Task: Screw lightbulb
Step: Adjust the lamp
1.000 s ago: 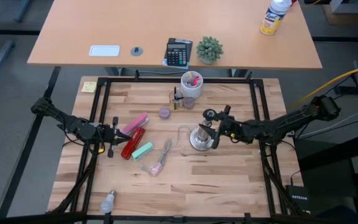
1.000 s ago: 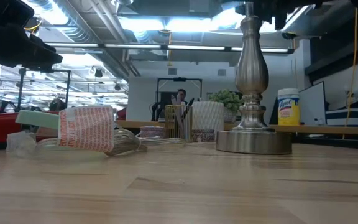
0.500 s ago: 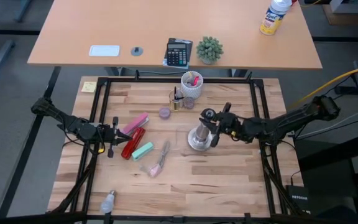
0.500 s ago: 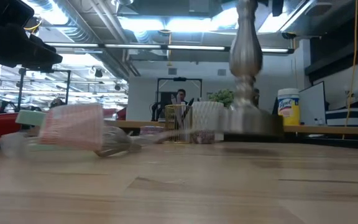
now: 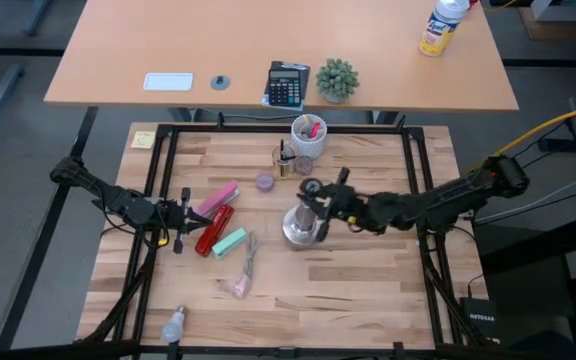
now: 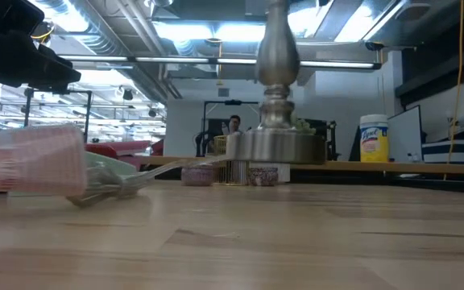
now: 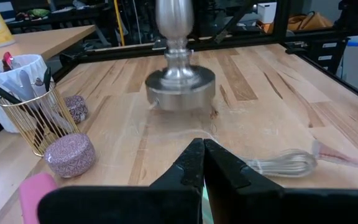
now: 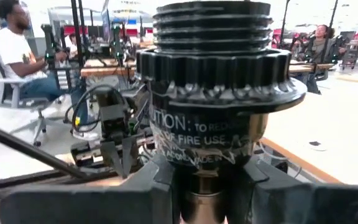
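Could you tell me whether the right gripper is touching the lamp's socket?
Touching: the right wrist view shows the right gripper clamped with both fingers against the black socket.

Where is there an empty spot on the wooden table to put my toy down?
The near right part of the table is bare wood, in front of the lamp stand. The near edge is free too, apart from the lightbulb at its left corner. The middle and far side are crowded, around the white cup.

My workplace a robotics lab in an open office hall, my wooden desk (image 5: pixel 368 290) ringed by a black metal frame (image 5: pixel 416 190), exposed ceiling ducts (image 6: pixel 135 60) and strip lights, a seated person (image 8: pixel 17 59) at other workstations beyond.
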